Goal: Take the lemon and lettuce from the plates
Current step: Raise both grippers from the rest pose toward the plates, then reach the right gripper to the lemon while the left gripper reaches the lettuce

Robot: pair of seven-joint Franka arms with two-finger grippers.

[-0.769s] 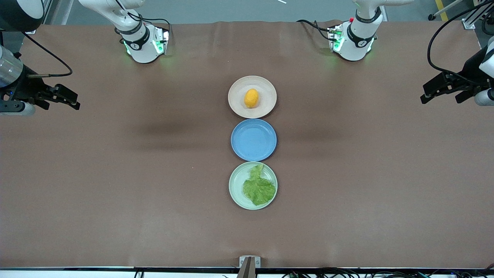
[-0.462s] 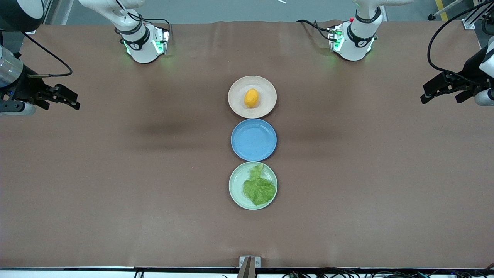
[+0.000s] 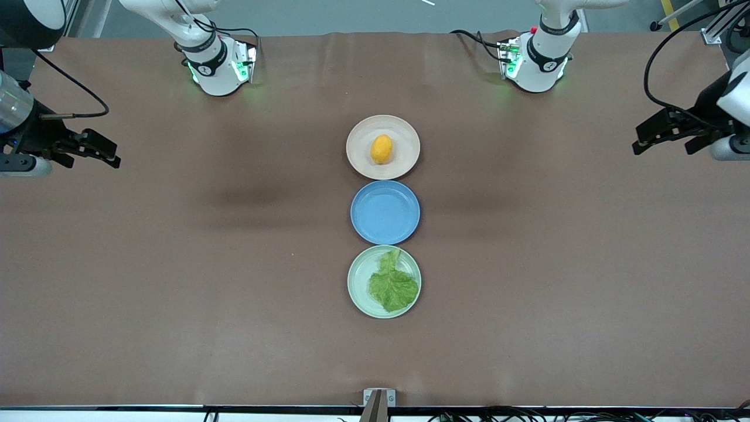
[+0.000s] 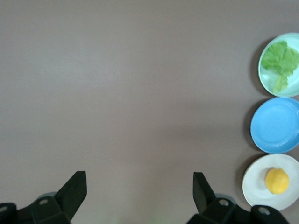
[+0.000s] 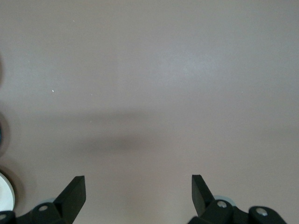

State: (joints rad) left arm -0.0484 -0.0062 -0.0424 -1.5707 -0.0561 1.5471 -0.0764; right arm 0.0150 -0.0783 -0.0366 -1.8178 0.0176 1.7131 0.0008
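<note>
The lemon (image 3: 381, 149) lies on the beige-pink plate (image 3: 357, 132), the plate farthest from the front camera. The lettuce (image 3: 392, 284) lies flat on the mint green plate (image 3: 358, 275), the nearest one. My left gripper (image 3: 662, 149) is open and empty, up over the table's left-arm end. My right gripper (image 3: 94, 159) is open and empty over the right-arm end. The left wrist view shows the lemon (image 4: 277, 180), the beige-pink plate (image 4: 254, 184), the lettuce (image 4: 279, 58) and the mint plate (image 4: 267, 79) well apart from the open left gripper (image 4: 139, 179). The right gripper (image 5: 138, 182) is over bare cloth.
An empty blue plate (image 3: 385, 212) sits between the two task plates, all in one row at the table's middle; it also shows in the left wrist view (image 4: 275, 125). Brown cloth covers the table (image 3: 176, 264). The arm bases stand along the edge farthest from the front camera.
My left gripper has shifted slightly toward the middle of the table. My right gripper has barely moved. The plates, lemon and lettuce have not moved.
</note>
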